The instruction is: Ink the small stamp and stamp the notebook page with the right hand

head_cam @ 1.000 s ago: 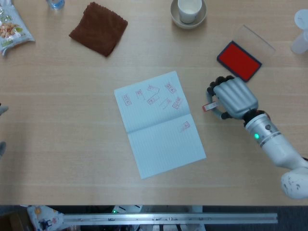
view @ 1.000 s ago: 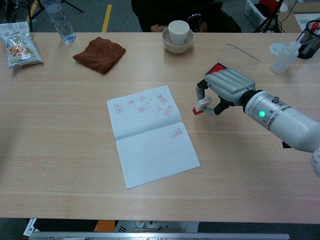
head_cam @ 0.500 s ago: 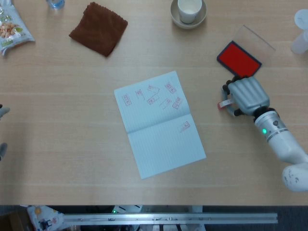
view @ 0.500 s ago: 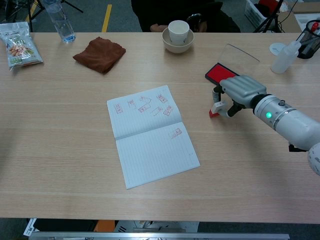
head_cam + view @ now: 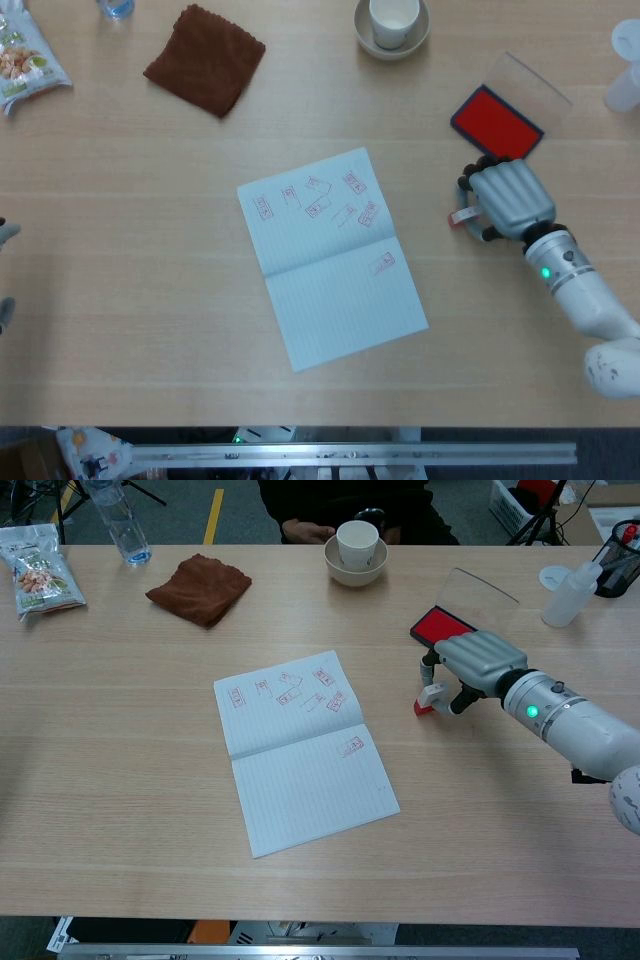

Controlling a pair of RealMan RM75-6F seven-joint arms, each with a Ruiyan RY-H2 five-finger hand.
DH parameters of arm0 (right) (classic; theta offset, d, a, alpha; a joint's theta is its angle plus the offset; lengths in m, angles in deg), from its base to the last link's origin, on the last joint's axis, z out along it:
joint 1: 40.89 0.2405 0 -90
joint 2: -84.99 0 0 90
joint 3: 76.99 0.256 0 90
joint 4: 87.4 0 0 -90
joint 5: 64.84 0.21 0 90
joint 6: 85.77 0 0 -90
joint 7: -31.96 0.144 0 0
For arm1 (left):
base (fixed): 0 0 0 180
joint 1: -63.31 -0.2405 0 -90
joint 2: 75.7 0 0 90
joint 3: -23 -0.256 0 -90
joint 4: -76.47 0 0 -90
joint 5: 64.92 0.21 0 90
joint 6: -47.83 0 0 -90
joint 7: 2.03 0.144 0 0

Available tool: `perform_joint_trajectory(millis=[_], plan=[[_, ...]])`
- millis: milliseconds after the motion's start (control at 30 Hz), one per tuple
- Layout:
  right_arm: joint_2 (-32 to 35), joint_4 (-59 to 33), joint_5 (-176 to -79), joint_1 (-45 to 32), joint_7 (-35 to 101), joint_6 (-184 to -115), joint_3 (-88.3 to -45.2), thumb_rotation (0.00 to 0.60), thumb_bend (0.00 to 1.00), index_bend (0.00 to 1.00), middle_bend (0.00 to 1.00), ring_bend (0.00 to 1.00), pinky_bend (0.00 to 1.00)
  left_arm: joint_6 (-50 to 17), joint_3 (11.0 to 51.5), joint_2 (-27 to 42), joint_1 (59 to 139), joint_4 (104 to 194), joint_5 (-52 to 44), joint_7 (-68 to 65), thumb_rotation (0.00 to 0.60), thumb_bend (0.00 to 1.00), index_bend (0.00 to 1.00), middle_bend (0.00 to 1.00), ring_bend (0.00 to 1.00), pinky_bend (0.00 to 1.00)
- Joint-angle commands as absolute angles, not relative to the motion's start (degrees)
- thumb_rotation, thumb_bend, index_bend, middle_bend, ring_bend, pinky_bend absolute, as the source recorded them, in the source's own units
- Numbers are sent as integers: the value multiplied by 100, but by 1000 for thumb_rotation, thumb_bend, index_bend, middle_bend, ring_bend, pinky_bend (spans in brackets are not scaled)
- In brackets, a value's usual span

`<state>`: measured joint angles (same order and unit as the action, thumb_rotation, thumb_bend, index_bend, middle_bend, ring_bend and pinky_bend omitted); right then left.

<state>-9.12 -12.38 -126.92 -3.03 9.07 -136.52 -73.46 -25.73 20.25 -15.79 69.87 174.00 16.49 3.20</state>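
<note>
The open notebook (image 5: 330,255) lies mid-table, with several red stamp marks on its upper page and one on the lower page. My right hand (image 5: 510,198) is to its right, just in front of the red ink pad (image 5: 496,122). It pinches the small stamp (image 5: 461,217), whose red end is at or near the table. The chest view shows the same hand (image 5: 478,662), stamp (image 5: 428,697), ink pad (image 5: 436,626) and notebook (image 5: 300,750). Only grey bits of my left hand (image 5: 5,232) show at the left edge.
The ink pad's clear lid (image 5: 528,82) lies behind it. A brown cloth (image 5: 204,58) and a cup in a bowl (image 5: 392,22) sit at the back. There is a snack bag (image 5: 25,55) far left, and a white squeeze bottle (image 5: 570,592) far right. A person (image 5: 310,528) sits across the table.
My right hand carried the stamp rightward, away from the notebook to just in front of the ink pad. Over the last half second it barely shifted.
</note>
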Motion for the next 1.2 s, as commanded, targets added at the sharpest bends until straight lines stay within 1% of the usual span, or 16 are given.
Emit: perform_joint_trajectory(millis=[33, 267, 533, 700, 833, 933, 1067, 1133, 1200], plan=[[-906, -1237, -12712, -308, 916, -13641, -7343, 600, 305, 534, 389, 247, 307, -2572, 2027, -1580, 6989, 17403, 1645, 318, 600, 325, 140, 119, 140, 104], [-882, -1226, -12743, -321, 934, -13619, -7333, 600, 302, 482, 372, 231, 291, -2582, 2027, -1584, 6990, 17412, 1656, 316, 600, 325, 140, 119, 140, 104], [-837, -1193, -12821, -348, 969, -13641, -7328, 600, 299, 444, 353, 219, 278, -2591, 2026, -1591, 6991, 17428, 1664, 329, 600, 325, 140, 119, 140, 104], [-726, -1075, -12855, -365, 1003, -13660, -7305, 600, 298, 358, 332, 205, 261, -2587, 2027, -1600, 6999, 17450, 1667, 340, 600, 325, 140, 119, 139, 103], [-545, -855, -12932, -398, 1001, -13750, -7299, 600, 297, 253, 306, 187, 242, -2588, 2038, -1607, 7006, 17466, 1657, 348, 600, 325, 140, 119, 140, 104], [-326, -569, -13034, -463, 1038, -13935, -7263, 600, 296, 211, 297, 183, 241, -2596, 2055, -1606, 7018, 17475, 1662, 349, 600, 325, 140, 119, 140, 104], [69, -37, -13181, -638, 1149, -14336, -7188, 600, 297, 210, 295, 182, 240, -2687, 2119, -1544, 7012, 17445, 1637, 379, 600, 325, 140, 119, 140, 104], [288, 252, -13275, -791, 1147, -14677, -7157, 600, 303, 213, 299, 183, 240, -2808, 2178, -1455, 6987, 17399, 1614, 456, 600, 325, 140, 119, 140, 104], [485, 485, -13387, -972, 1085, -15068, -7151, 600, 319, 240, 319, 192, 240, -2926, 2234, -1365, 6964, 17357, 1598, 533, 600, 325, 140, 120, 142, 104]])
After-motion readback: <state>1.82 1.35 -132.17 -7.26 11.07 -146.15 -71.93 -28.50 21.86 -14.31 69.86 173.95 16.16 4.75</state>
